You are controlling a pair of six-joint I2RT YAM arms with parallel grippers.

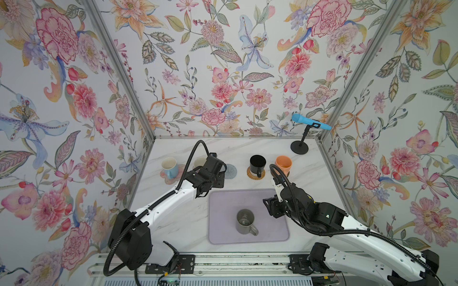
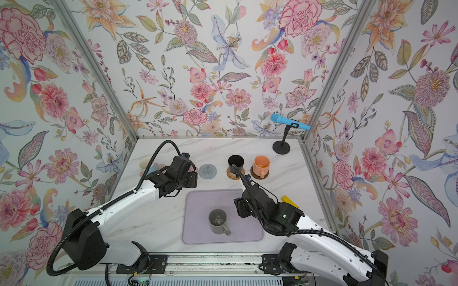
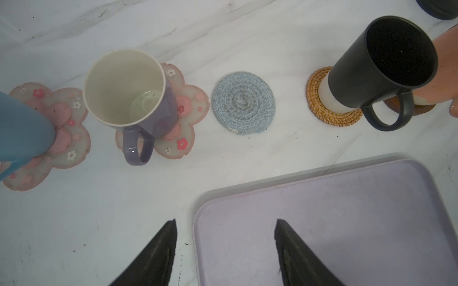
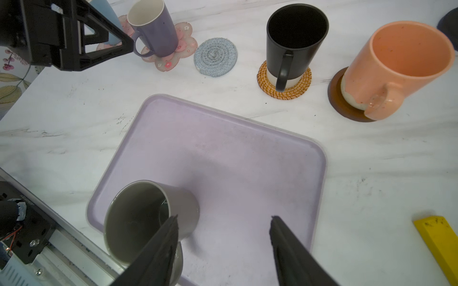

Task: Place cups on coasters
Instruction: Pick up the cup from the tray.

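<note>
The lilac mat (image 1: pixel 272 230) looks like the waiting place. The grey mug (image 1: pixel 245 221) stands alone on it, upright, handle turned toward the right arm's side (a handy place to take it). The right gripper (image 4: pixel 224 217) hangs just beside that mug, jaws spread and empty. The left gripper (image 3: pixel 226 221), also spread and empty, is near the mat's corner.

The blue mug (image 1: pixel 169 167), purple mug (image 3: pixel 128 94), black mug (image 3: pixel 381 64) and peach mug (image 4: pixel 396 66) each stand on a coaster. That leaves the bare grey coaster (image 3: pixel 244 103), between purple and black, probably for the grey mug.

The left arm (image 1: pixel 173 198) hides most of the purple mug in both top views. The left wrist view cuts off the blue mug.
</note>
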